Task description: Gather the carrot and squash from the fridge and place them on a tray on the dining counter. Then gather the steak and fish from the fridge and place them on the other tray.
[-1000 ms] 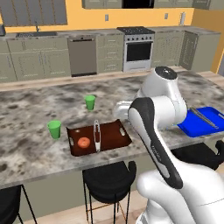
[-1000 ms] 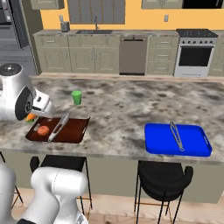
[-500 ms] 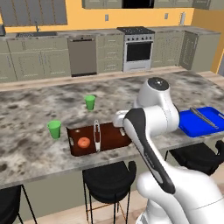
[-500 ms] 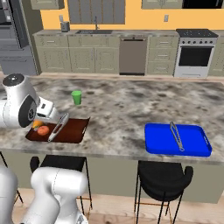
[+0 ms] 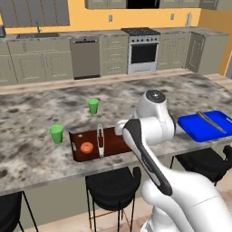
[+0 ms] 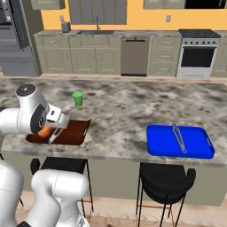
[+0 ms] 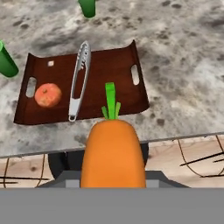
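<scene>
Closest to me in the hand view, the carrot (image 7: 113, 153) sits clamped in the gripper (image 7: 113, 177), orange body toward the camera and green stem pointing away toward the counter. The finger tips themselves are hidden behind it, so I read the grip from the carrot riding fixed at the bottom of that view. It hangs above the dining counter (image 7: 183, 87), at the right end of the tray.

Just past the counter edge lies the brown tray (image 7: 118, 70), with a slot handle at each end. On it rests a round orange-red fruit or vegetable (image 7: 47, 95), which I cannot identify, and beside that a pair of metal tongs (image 7: 78, 81) lying lengthwise across the tray.

Beyond the tray stand two green cups (image 5: 56, 134), one near its left end and one further back.

Well off to the right, in the right base view, the blue tray (image 6: 179, 142) holds a second pair of tongs (image 6: 178, 137).
</scene>
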{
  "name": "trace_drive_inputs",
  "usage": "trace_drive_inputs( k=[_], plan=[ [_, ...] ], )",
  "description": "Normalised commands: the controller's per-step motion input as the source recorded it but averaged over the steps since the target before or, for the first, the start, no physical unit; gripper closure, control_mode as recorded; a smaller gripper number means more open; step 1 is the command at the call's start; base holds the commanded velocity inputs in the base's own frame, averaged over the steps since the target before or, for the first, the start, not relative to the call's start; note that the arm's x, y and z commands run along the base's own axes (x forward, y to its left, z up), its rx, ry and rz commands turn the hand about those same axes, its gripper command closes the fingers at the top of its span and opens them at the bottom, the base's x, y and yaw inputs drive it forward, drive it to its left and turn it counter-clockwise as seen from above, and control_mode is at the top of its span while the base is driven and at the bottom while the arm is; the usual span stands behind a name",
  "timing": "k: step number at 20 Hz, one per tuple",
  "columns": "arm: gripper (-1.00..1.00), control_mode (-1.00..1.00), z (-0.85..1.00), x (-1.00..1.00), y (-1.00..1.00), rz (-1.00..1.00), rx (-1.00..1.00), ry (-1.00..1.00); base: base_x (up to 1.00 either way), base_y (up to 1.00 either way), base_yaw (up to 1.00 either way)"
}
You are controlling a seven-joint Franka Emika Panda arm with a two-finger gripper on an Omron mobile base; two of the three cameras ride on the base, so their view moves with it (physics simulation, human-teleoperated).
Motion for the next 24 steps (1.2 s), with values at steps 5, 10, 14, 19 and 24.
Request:
trace_drive_inputs(
  k=[5, 10, 14, 19, 24],
  plan=[
    [1.0, -1.0, -0.41, 0.44, -0.01, 0.0, 0.0, 0.0, 0.0, 0.0, 0.0],
    [1.0, -1.0, -0.35, 0.48, 0.0, 0.0, 0.0, 0.01, 0.0, 0.0, 0.0],
    [1.0, -1.0, -0.29, 0.43, 0.0, 0.0, 0.0, 0.0, 0.0, 0.0, 0.0],
    [1.0, -1.0, -0.25, 0.41, 0.07, 0.0, 0.0, 0.0, 0.0, 0.0, 0.0],
    [1.0, -1.0, -0.23, 0.36, 0.15, 0.0, 0.0, 0.02, 0.0, 0.0, 0.0]
  ],
)
